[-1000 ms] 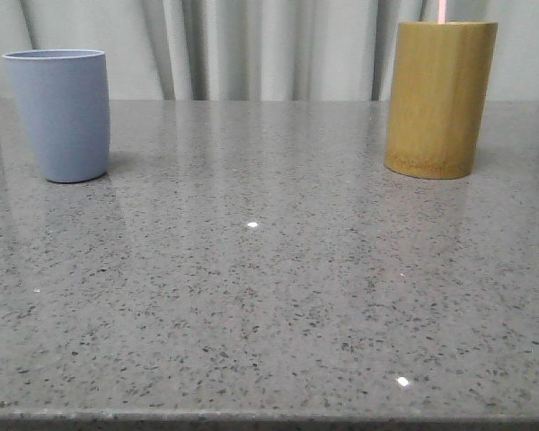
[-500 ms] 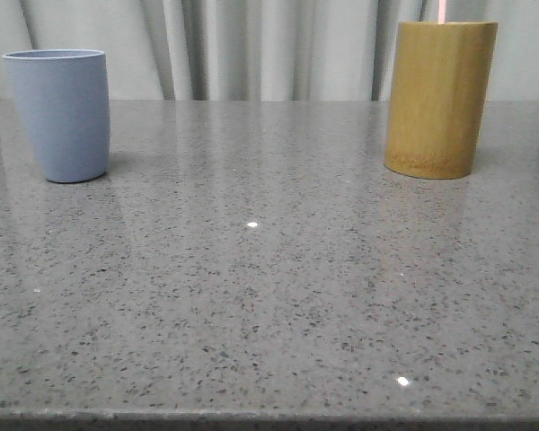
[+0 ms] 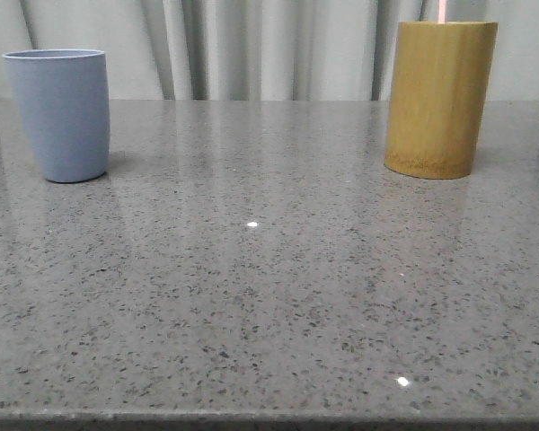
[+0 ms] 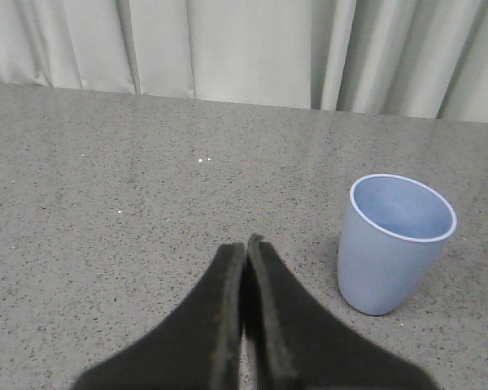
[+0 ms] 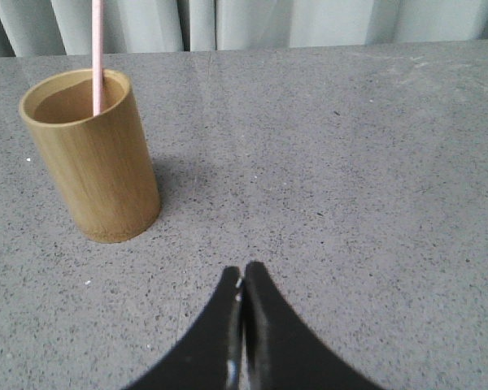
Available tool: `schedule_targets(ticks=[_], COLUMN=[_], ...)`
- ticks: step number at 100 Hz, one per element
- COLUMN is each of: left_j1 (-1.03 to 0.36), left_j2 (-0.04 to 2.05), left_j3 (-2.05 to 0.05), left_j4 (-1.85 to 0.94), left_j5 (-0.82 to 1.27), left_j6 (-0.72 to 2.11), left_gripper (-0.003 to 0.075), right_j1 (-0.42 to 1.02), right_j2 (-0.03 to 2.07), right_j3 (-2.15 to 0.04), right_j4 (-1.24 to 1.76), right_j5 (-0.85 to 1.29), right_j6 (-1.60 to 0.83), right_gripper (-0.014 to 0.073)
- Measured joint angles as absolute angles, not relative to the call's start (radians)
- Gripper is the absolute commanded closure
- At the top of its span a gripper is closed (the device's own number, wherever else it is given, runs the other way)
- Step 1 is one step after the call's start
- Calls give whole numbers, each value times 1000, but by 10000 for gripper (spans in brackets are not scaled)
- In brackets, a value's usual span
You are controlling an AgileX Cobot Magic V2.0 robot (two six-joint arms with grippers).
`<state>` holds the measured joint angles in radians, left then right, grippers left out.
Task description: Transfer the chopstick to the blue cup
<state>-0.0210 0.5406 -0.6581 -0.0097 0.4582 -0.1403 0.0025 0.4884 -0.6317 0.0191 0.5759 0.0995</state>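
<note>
The blue cup (image 3: 61,112) stands upright at the far left of the table; in the left wrist view (image 4: 393,241) it looks empty. A pale pink chopstick (image 3: 441,11) sticks up out of the yellow bamboo cylinder (image 3: 439,97) at the far right; it also shows in the right wrist view (image 5: 97,55) inside the cylinder (image 5: 93,158). My left gripper (image 4: 246,244) is shut and empty, above the table a short way from the blue cup. My right gripper (image 5: 242,272) is shut and empty, apart from the cylinder. Neither gripper shows in the front view.
The grey speckled stone table (image 3: 269,296) runs to a front edge at the bottom of the front view. Pale curtains (image 3: 269,45) hang behind the table.
</note>
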Motion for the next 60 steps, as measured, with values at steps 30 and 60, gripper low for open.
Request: schedule_targets(ticks=[30,60], left_j1=[-21,-21], left_j2=[677,697], left_j3=[-745,-752], left_j4=[-11,-11], left_j5=[458,458], left_j6=[-113,-110], left_gripper=[356,321], right_j1=[2,2], right_j2=[660,705], right_j3=[-750,-765], right_j4=[19,21], right_j5=[574,560], right_j6=[100,100], right_gripper=[230,230])
